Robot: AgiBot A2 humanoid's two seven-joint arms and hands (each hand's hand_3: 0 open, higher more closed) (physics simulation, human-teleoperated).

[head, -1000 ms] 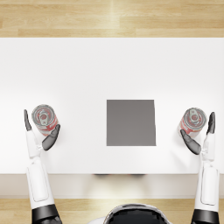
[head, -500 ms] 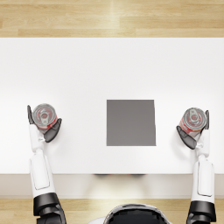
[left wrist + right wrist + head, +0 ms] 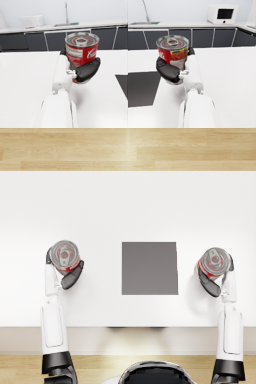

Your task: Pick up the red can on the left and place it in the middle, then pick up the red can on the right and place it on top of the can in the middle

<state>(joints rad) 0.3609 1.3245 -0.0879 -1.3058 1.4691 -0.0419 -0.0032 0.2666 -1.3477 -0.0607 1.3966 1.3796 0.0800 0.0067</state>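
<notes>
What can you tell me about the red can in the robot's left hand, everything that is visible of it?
The left red can is a metal tin with a red and white paper label, white script lettering and a silver ribbed lid with a pull ring. It stands upright and looks unopened. The left hand grips it, dark fingers wrapped round its lower part. In the head view it sits left of the grey square mat, apart from it. Whether its base touches the white table cannot be told.
</notes>
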